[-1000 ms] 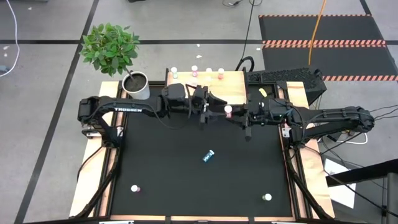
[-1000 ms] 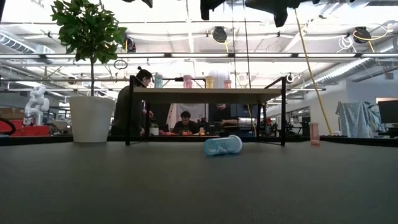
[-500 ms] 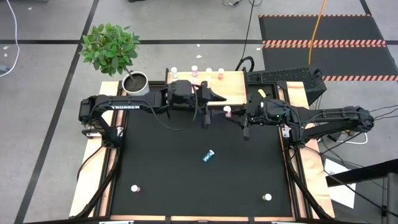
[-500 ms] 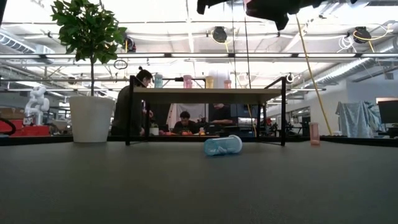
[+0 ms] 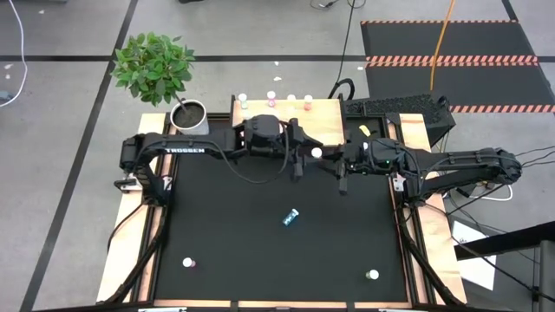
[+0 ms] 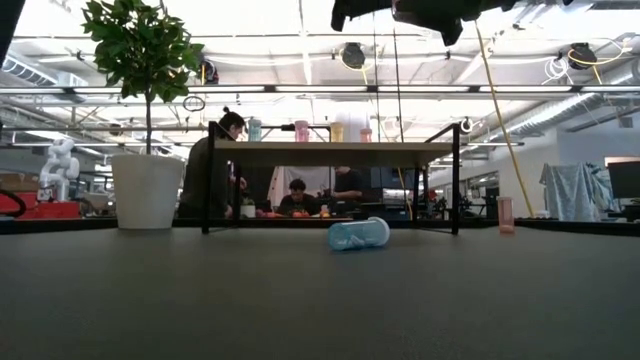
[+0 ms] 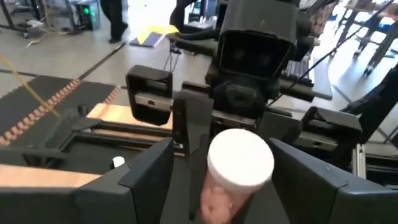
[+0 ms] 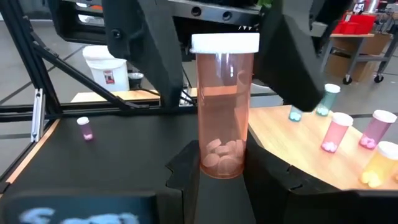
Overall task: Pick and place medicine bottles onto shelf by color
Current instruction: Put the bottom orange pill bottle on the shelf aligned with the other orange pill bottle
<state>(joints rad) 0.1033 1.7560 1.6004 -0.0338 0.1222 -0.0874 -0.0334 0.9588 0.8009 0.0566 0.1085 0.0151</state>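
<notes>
A pink medicine bottle [image 8: 222, 106] with a white cap [image 5: 317, 152] stands upright in the air above the mat's far middle, with my right gripper [image 8: 221, 171] shut on it. My left gripper [image 7: 221, 149] is open and reaches in from the left. Its fingers [image 8: 155, 56] stand on either side of the bottle's capped top [image 7: 240, 158]. The wooden shelf [image 5: 325, 126] at the far edge carries several bottles [image 5: 271, 98]. A teal bottle [image 5: 290, 217] lies on its side mid-mat. My right gripper pinches the pink bottle's bottom end [image 8: 221, 152] between its two fingers. They come in level from the table's right side. The bottle stands upright with its cap up, clear of the mat. Whether my left gripper touches the bottle I cannot tell.
A potted plant [image 5: 191, 117] stands at the shelf's left end. One small bottle [image 5: 187, 262] stands near the mat's near left corner, another [image 5: 373, 276] near its near right corner. People sit in the room behind the shelf [image 6: 300, 195].
My left gripper has moved toward the table's right, up to the pink bottle, and tipped from slanting down to nearly level. Its fingers now flank the cap. The bottle and my right gripper have kept still.
</notes>
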